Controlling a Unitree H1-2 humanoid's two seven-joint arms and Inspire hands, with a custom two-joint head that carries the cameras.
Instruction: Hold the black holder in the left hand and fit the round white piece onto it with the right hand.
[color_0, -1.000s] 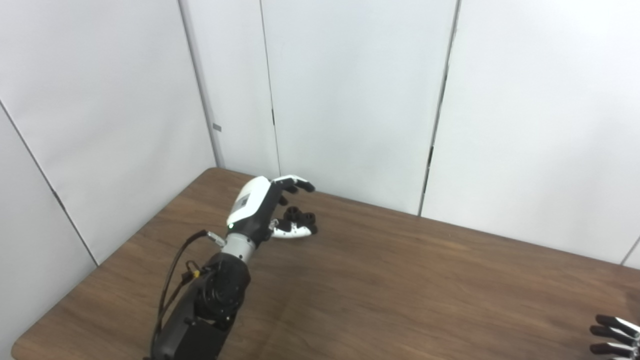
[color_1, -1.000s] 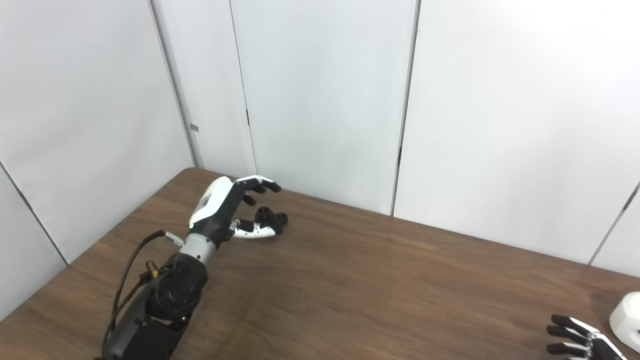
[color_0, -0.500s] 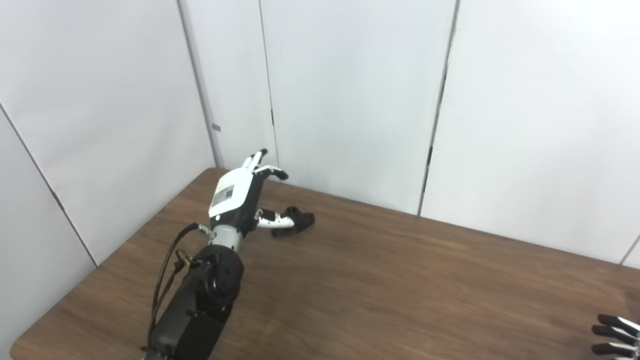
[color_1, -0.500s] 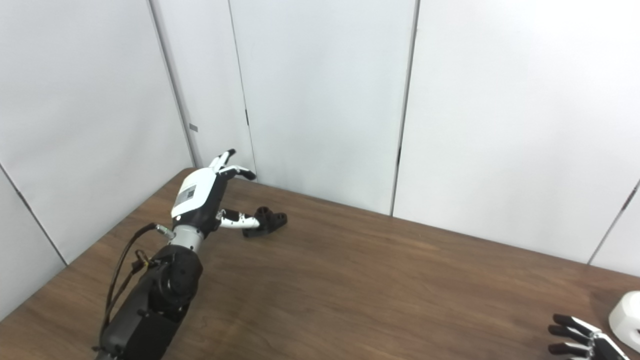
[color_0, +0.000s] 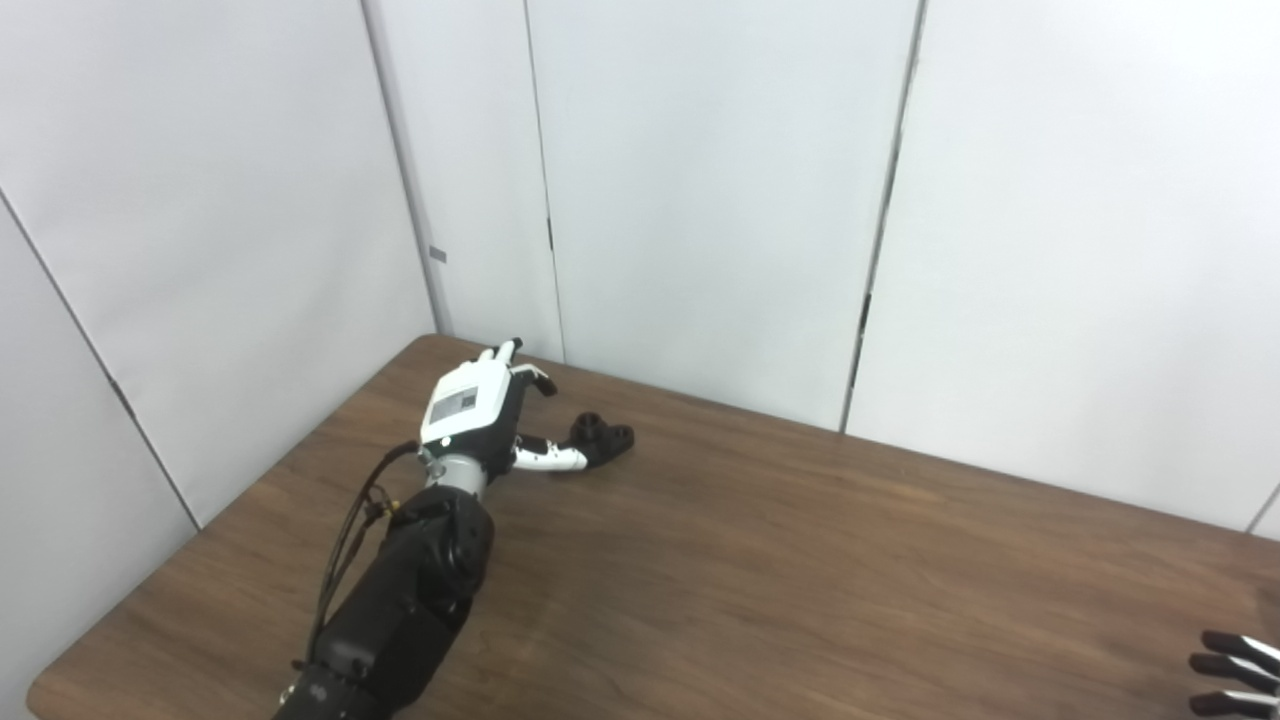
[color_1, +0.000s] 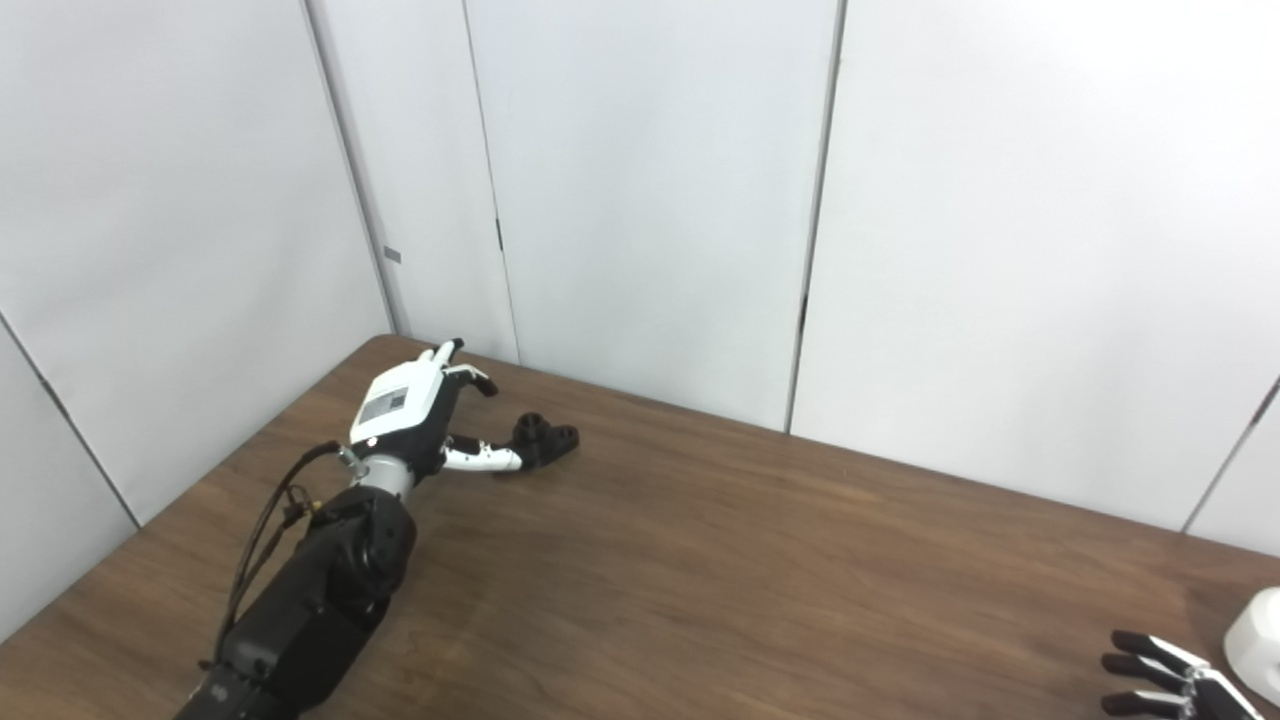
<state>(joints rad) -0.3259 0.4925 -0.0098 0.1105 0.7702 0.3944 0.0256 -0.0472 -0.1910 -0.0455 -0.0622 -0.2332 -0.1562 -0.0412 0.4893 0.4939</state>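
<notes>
The black holder (color_0: 603, 440) lies on the brown table (color_0: 800, 580) near its far left corner. My left hand (color_0: 478, 405) rests just left of it, palm down and open, fingers pointing at the wall. Its thumb reaches out to the holder's near side; I cannot tell whether they touch. At the bottom right edge only the dark fingertips of my right hand (color_1: 1160, 675) show, spread apart and holding nothing. The round white piece (color_1: 1258, 640) sits on the table just right of those fingertips, partly cut off by the frame.
White wall panels (color_0: 700, 200) stand close behind the table's far edge and along its left side. The left forearm with its cable (color_0: 400, 590) lies over the table's left part.
The left hand, curled around the holder a second ago, has opened and drawn back to the left, then sunk lower. The holder stays on the table. The right hand has barely moved.
</notes>
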